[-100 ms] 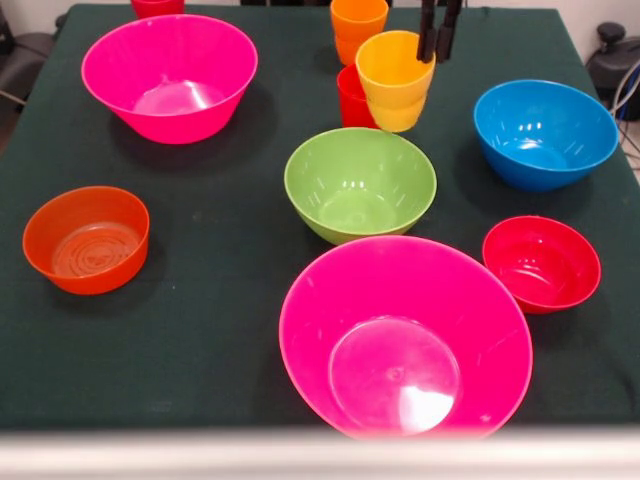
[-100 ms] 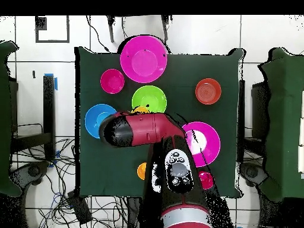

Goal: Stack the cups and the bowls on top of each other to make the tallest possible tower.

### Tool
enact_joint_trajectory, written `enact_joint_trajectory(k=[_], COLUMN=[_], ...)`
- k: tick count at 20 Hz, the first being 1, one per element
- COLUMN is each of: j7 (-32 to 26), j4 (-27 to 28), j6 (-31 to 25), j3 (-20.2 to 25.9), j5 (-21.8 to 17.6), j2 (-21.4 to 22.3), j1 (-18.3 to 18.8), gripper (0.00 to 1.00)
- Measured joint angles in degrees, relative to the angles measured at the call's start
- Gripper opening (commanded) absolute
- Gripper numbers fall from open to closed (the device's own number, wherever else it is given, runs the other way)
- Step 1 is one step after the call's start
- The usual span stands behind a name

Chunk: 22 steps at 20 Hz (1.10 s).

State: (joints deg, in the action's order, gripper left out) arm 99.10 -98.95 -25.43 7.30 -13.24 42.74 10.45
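Hand (image 1: 439, 52): my two dark fingers hang down from above, set close together with a thin gap between them; whether they pinch the yellow cup's rim I cannot tell.
Yellow cup (image 1: 394, 82): directly at my fingertips, upright, its far rim just beside them.
Red cup (image 1: 352, 98): standing on the counter beyond the yellow cup on the side away from my hand, mostly hidden behind it.
Orange cup (image 1: 357, 26): upright, just beyond the red cup.
Lime-green bowl (image 1: 360, 183): open side up on the counter (image 1: 200, 330), near the cups on the camera side, empty.
Blue bowl (image 1: 545, 132): beside my hand, apart from the cups.
Small red bowl (image 1: 541, 263): beyond the blue bowl, toward the camera.
Hot-pink bowls: one (image 1: 404, 335) past the green bowl, one (image 1: 170, 75) well apart across the counter.
Orange bowl (image 1: 87, 239): farthest from my hand, ringed base showing.
Arm (image 2: 139, 129): in the overhead view, covers the cups.
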Motion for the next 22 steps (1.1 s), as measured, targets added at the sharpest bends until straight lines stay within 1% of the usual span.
enact_joint_trajectory(k=[10, 13, 22], j7=[0.0, 0.0, 0.0], j4=[0.6, 0.6, 0.6], j6=[4.3, 5.5, 8.7], j3=[0.0, -0.3, -1.1], j5=[-0.7, -1.9, -5.8], j2=[-1.1, -1.1, -1.9], j1=[1.3, 1.8, 1.9], gripper=[0.0, 0.0, 0.0])
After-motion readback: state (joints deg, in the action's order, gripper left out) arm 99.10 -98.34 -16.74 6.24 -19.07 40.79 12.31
